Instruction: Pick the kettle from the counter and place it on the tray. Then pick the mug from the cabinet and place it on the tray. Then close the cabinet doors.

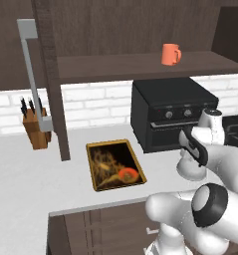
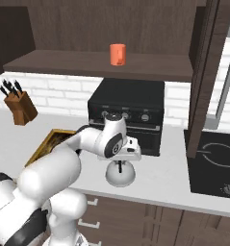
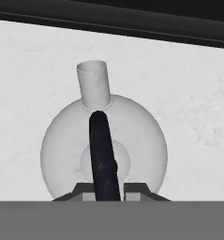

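Grey-white flat worktop (image 1: 21,174) carries all but the mug on the shelf. Gold-rimmed rectangular tray with dark picture (image 1: 114,164) lies well left of black oven (image 1: 170,114). Squat silver-grey domed kettle (image 3: 104,150) sits before oven, off tray. Step in hand: kettle pick. My tool (image 3: 104,192) straddles thin black arched handle (image 3: 103,154); clenched or released, cannot tell. Arm bent, wrist pointing down over kettle. Next: confirm grip, lift, carry left to tray.

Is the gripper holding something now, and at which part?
The gripper sits astride the kettle at its black handle; a closed hold cannot be told.
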